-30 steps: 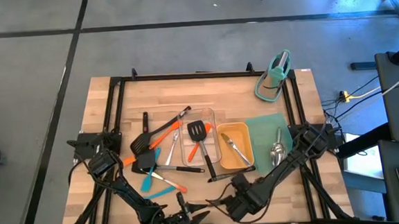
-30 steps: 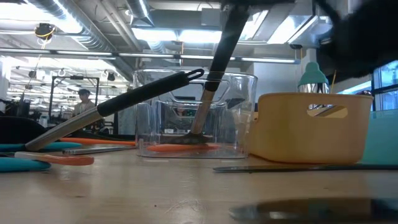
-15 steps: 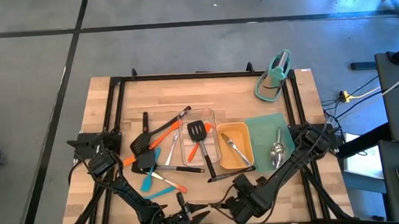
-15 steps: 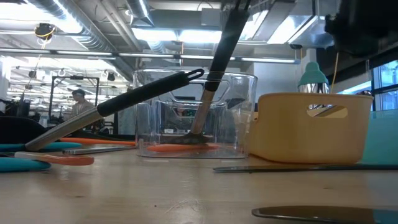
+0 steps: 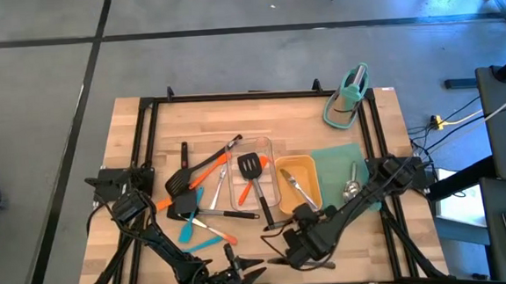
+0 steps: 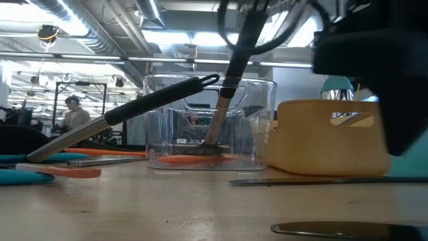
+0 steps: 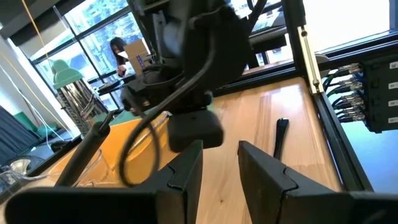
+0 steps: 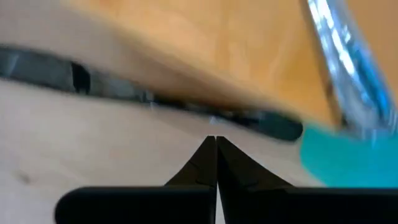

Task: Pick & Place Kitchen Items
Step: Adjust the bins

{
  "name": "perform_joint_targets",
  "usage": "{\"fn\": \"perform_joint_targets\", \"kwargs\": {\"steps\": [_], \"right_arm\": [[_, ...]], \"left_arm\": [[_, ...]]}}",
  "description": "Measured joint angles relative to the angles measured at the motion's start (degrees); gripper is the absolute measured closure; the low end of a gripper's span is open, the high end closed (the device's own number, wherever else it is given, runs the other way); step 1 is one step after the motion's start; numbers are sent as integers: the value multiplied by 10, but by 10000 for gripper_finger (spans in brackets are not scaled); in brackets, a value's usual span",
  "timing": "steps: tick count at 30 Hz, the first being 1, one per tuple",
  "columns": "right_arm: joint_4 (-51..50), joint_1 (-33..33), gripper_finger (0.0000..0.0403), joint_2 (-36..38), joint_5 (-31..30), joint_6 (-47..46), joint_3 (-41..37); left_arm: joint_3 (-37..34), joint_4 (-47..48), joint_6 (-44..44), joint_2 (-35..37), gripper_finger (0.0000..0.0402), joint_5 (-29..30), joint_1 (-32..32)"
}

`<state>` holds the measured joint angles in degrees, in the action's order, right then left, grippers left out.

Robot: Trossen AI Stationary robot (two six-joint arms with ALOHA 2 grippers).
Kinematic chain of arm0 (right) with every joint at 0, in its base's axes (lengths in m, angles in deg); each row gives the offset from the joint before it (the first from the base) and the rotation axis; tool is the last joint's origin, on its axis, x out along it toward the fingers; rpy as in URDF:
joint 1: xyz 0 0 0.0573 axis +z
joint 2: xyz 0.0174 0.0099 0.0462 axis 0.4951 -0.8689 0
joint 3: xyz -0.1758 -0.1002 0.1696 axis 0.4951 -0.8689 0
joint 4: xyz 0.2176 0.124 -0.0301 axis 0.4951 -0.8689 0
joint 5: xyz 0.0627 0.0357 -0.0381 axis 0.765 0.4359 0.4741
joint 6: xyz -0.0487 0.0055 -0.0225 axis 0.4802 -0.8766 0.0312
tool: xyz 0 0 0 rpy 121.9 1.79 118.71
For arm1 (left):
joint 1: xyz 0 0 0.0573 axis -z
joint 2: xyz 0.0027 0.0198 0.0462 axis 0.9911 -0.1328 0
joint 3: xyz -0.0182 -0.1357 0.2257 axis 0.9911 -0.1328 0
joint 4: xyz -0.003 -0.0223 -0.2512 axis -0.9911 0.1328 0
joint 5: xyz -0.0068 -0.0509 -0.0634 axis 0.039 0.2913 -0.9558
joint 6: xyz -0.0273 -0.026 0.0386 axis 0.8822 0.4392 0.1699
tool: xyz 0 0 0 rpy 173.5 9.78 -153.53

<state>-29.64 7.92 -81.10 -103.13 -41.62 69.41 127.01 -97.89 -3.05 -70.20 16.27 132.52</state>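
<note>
High view: the right pincer (image 5: 287, 246), fingers pressed together and empty, hangs over the wooden surface (image 5: 130, 141) just beside the table knife (image 5: 291, 220) lying by the yellow tray (image 5: 297, 185). The left pincer (image 5: 243, 273) waits at the near edge, partly open and empty; other utensils (image 5: 191, 185) lie around the clear tray (image 5: 266, 145).

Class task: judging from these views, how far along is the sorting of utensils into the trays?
Done: a black turner stands in the clear tray, a steel table knife in the yellow tray. In hand: nothing; the right gripper is shut and empty. Left: the pile of utensils beside the trays.
</note>
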Motion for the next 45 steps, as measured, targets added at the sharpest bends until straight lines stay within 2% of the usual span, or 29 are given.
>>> {"fn": "perform_joint_targets", "kwargs": {"steps": [15, 23, 28, 33, 38, 45], "right_arm": [[-23, -68, 403, 0, -75, 53, 0], [-25, -68, 403, 9, -75, 59, 4], [-48, -36, 403, 22, -92, 52, 57], [-58, 10, 403, 34, -153, 59, 131], [-59, 61, 403, 35, -212, 95, 201], [-58, 122, 403, 34, -277, 95, 240]], "left_arm": [[0, 2, 0, 0, 304, 0, 0], [0, 21, 14, 0, 304, 0, -3], [-1, 132, 104, 0, 304, 0, -26], [-1, 283, 230, -1, 304, -10, -58], [-1, 344, 278, -1, 307, -31, -89], [-1, 458, 351, -1, 353, -18, -125]]}}
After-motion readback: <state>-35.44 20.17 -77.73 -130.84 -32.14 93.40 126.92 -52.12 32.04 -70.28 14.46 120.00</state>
